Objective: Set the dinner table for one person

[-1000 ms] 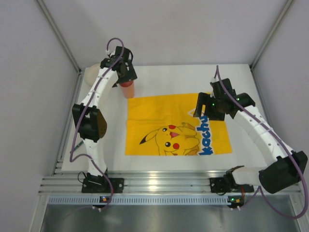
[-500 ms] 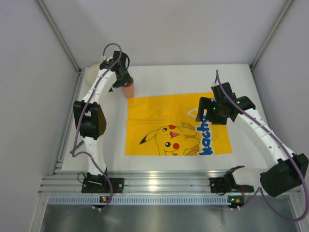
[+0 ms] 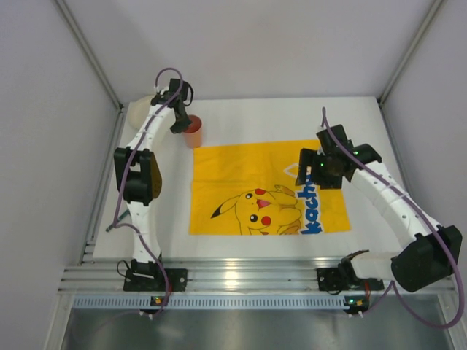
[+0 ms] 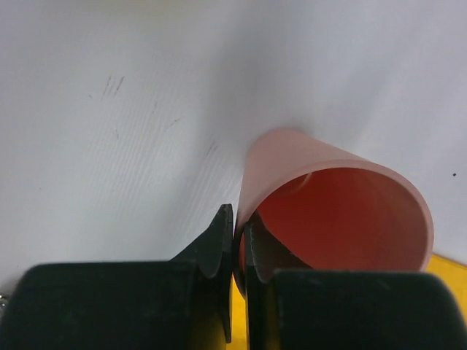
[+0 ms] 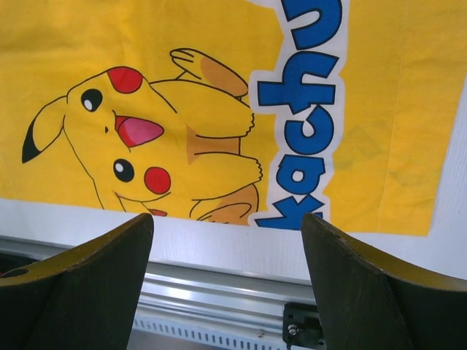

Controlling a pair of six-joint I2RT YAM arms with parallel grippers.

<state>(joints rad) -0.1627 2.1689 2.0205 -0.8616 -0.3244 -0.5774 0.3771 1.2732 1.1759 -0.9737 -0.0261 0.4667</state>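
The table point(image 3: 292, 117) is a white top that fills the floor of the cell, and the yellow Pikachu mat point(image 3: 248, 182) lies flat near its middle, white showing on all 4 sides of the mat.

A red cup point(image 3: 193, 131) stands on the table just beyond the mat's far left corner, mouth up. The left gripper point(image 3: 182, 124) is at the cup, on the side away from the mat. In the left wrist view its 2 fingers are pressed almost together on the cup's point(image 4: 343, 211) wall at the rim, 1 finger point(image 4: 219, 240) outside and 1 inside. A sliver of mat point(image 4: 449, 270) shows at the lower right of that view.

The right gripper point(image 3: 310, 171) hangs over the mat's right part, above the blue lettering. Its jaws are spread wide with nothing between them; the right wrist view shows mat point(image 5: 379, 109), a strip of table point(image 5: 452, 240) and the rail point(image 5: 219, 292) through the gap.

A pale rounded thing point(image 3: 137, 111) sits well beyond the mat's far left corner, partly behind the left arm; what it is I cannot tell.
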